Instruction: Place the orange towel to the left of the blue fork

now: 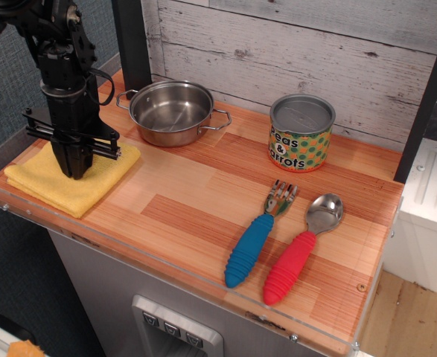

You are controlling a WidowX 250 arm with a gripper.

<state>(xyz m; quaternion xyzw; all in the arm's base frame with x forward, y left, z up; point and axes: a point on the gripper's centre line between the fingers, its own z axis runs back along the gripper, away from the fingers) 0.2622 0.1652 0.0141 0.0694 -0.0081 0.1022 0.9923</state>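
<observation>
The orange towel (50, 186) lies folded flat at the left end of the wooden counter (181, 186). My gripper (76, 171) points straight down onto the towel's middle. Its black fingers are drawn together and press into the cloth, pinching it. The towel rests on the counter. The blue fork (254, 238) lies far to the right near the front edge, with its blue handle toward the front and its tines toward the back.
A steel pot (172, 111) stands just right of the gripper at the back. A peas-and-carrots can (301, 132) stands at the back right. A red-handled spoon (298, 254) lies right beside the fork. A black post (132, 41) rises behind the pot.
</observation>
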